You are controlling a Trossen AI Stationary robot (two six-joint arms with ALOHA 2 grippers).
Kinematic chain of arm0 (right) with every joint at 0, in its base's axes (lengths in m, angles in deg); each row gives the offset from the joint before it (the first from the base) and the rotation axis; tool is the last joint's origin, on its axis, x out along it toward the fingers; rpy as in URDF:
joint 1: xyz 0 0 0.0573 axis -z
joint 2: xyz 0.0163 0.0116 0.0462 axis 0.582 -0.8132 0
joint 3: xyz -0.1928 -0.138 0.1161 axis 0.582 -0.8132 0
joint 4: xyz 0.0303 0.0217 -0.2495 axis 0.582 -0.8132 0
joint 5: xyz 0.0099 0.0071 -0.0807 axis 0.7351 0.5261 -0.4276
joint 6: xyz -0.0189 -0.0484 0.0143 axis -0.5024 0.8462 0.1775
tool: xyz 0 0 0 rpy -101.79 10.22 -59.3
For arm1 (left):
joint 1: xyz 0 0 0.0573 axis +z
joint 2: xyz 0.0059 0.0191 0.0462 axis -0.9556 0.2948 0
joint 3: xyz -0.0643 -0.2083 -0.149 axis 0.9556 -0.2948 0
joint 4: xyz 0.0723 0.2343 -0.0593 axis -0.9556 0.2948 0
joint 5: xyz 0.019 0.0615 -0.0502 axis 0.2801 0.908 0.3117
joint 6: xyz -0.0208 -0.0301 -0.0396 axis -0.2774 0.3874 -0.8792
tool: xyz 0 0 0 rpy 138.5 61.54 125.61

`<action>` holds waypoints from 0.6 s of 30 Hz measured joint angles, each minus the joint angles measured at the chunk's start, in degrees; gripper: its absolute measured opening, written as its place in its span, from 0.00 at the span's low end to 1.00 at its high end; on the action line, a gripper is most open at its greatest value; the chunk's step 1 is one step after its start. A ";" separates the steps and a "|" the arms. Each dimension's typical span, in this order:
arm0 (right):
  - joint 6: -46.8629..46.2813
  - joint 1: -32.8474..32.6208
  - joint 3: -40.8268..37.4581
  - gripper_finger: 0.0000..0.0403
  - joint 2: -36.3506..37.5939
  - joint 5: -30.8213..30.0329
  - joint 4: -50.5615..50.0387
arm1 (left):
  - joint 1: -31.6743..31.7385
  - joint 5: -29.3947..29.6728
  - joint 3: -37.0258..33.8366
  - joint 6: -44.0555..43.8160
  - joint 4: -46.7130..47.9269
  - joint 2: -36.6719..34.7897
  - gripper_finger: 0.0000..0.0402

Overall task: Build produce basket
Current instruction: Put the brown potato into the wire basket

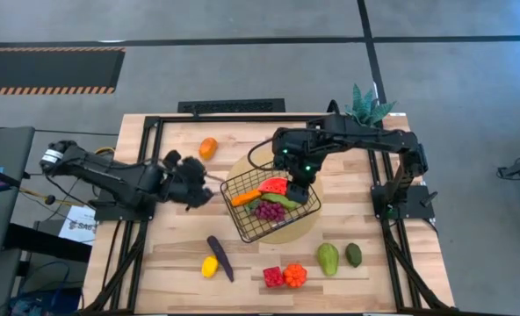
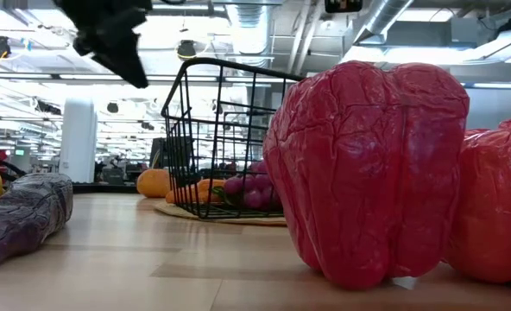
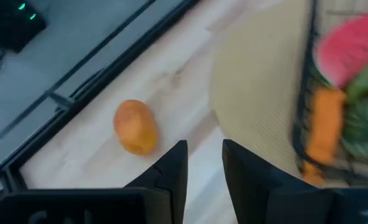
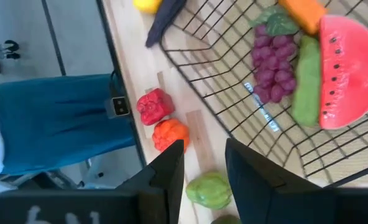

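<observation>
- The basket (image 1: 264,206) is seen near the centre of the surface (image 1: 172,254) in the high view, tilted and resting on a round tan mat (image 1: 306,230).
- Inside the basket a watermelon slice (image 1: 275,186), a carrot (image 1: 246,197), a green piece (image 4: 307,81) and grapes (image 1: 270,211) are held.
- The right gripper (image 1: 299,191) is found over the basket's 3 o'clock rim; in its wrist view its fingers (image 4: 168,171) are parted by a narrow gap, with nothing pinched between them.
- The left gripper (image 1: 198,184) is placed just beside the basket at 9 o'clock, above the surface; its fingers (image 3: 171,168) are likewise set slightly apart and nothing is gripped.
- An orange fruit (image 1: 208,147) is seen at 11 o'clock from the basket, near the far edge of the surface.
- A purple eggplant (image 1: 220,256) and a yellow lemon (image 1: 210,266) lie touching at 7 o'clock from the basket.
- A red pepper (image 1: 272,276) and an orange pepper (image 1: 295,275) are set side by side at 6 o'clock, near the front edge.
- Two green avocados (image 1: 328,258), the darker one (image 1: 354,254) to the outside, are found at 5 o'clock.
- A potted green plant (image 1: 366,105) stands at the far corner, at 1 o'clock.
- In the low view the red pepper fills the foreground, with the basket well behind it.
</observation>
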 joint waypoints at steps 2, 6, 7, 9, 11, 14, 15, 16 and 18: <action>1.33 0.42 0.00 0.35 0.00 -1.49 -0.10 | 2.71 -1.76 0.07 2.25 -1.16 0.00 0.23; 2.93 1.58 0.00 0.36 -0.34 -1.58 -1.25 | 7.45 -6.76 0.09 6.09 -2.21 0.02 0.30; 3.14 1.91 0.00 0.37 -0.40 -1.56 -1.94 | 8.62 -7.08 0.09 7.07 -2.19 0.02 0.33; 4.17 2.27 0.00 0.37 -0.42 -1.54 -3.62 | 11.03 -7.13 0.09 8.44 -2.19 0.02 0.38; 4.45 2.43 0.01 0.38 -0.38 -1.53 -5.64 | 13.82 -7.62 0.09 9.65 -2.19 0.02 0.44; 5.24 3.00 0.00 0.38 -0.37 -1.45 -6.84 | 19.29 -10.45 0.09 10.51 -2.45 0.02 0.51; 5.35 3.01 0.00 0.38 -0.33 -1.36 -6.75 | 21.28 -12.56 0.09 10.53 -2.92 0.02 0.53; 5.53 3.08 0.00 0.38 -0.18 -1.29 -6.89 | 23.38 -14.87 0.11 10.55 -3.52 0.02 0.55; 5.88 3.44 0.00 0.38 0.10 -1.11 -6.85 | 27.48 -18.18 0.11 10.55 -3.89 0.02 0.57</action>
